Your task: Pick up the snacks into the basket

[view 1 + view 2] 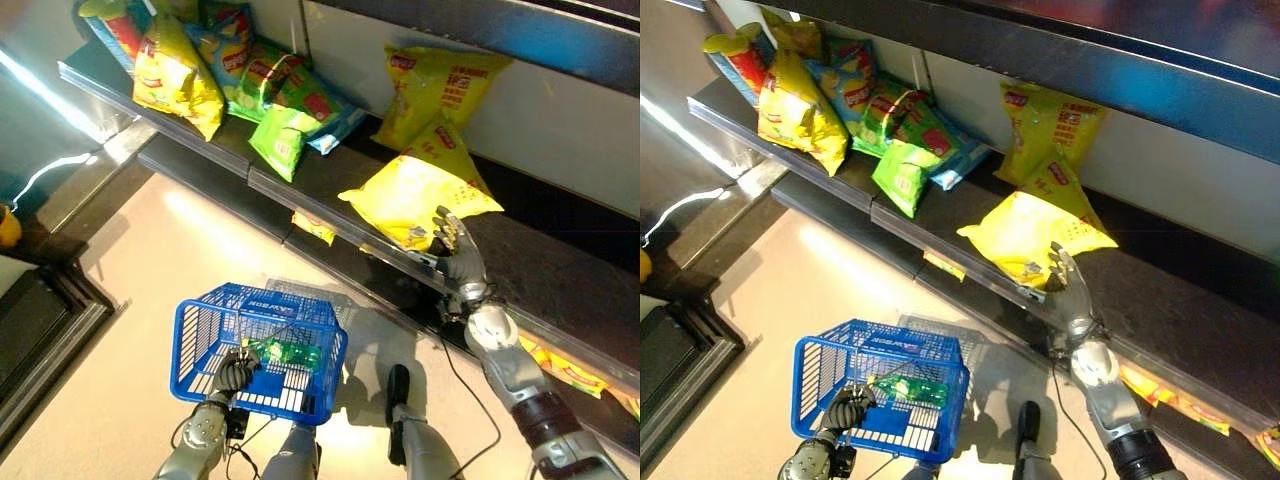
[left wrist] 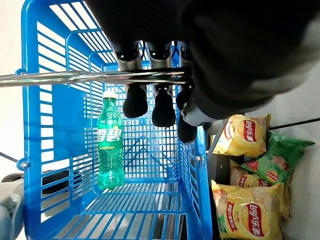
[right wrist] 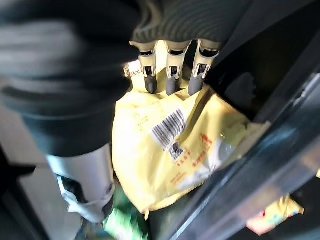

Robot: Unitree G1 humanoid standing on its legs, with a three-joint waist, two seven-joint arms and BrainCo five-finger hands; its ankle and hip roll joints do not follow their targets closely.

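Note:
A yellow snack bag lies flat at the front edge of the dark shelf, one corner jutting past the rail. My right hand is open, its straight fingers resting on the bag's near end and the thumb apart beneath it. Below on the left hangs the blue plastic basket, a green soda bottle lying in it. My left hand is shut on the basket's metal handle.
Further along the shelf lie green snack bags and yellow ones, and another yellow bag leans on the back wall. More bags sit on the shelf below. A yellow bag shows below the rail.

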